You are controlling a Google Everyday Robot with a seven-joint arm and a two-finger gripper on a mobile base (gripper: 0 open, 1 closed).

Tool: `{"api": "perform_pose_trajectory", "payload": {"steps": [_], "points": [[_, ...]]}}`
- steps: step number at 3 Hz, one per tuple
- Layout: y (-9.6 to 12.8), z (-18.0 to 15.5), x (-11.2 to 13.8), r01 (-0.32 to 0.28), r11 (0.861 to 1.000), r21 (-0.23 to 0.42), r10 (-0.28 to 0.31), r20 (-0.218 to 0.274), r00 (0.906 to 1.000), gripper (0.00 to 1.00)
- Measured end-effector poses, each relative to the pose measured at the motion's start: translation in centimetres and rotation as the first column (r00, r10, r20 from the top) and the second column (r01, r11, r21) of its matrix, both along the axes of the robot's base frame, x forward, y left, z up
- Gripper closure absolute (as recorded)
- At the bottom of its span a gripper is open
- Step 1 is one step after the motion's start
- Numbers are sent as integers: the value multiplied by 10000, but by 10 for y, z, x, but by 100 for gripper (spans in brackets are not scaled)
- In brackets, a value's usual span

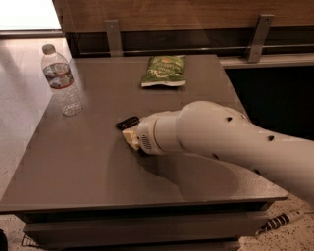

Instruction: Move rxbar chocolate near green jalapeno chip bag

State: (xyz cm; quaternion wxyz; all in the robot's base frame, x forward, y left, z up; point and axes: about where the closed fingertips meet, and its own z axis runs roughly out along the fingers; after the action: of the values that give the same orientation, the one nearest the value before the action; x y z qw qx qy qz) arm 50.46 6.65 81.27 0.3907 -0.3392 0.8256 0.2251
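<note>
Near the middle of the grey table (73,166), the gripper (130,137), its fingers almost wholly hidden behind its white housing, is at the front end of the thick, smooth white arm (221,142), which is cut off at the right edge; only a pale, blocky tip is seen low over the surface, and whether it is released or clenched cannot be told. Just beyond that tip, a small dark, flat shape is seen on the tabletop, taken to be the rxbar chocolate (127,122); most of it is covered, its print cannot be read, and contact with the gripper cannot be judged. The green jalapeno chip bag (165,70), flat and crinkly, is laid well apart from the bar, near the far edge of the table. A clear plastic water bottle (62,81) with a white cap and a red-banded label is stood upright near the left edge. Behind the table, a wooden panel (171,10) is held by two dull metal brackets (113,37).
</note>
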Motion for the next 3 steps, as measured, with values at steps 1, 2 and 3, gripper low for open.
{"api": "perform_pose_trajectory", "payload": {"steps": [1,2,3], "points": [[-38,40,13,355,9992,-195,-345,521,9980,100],[-108,113,30,1226,9915,-432,-1153,1425,9830,100],[-153,158,40,1807,9826,-437,-1684,2019,9648,100]]}}
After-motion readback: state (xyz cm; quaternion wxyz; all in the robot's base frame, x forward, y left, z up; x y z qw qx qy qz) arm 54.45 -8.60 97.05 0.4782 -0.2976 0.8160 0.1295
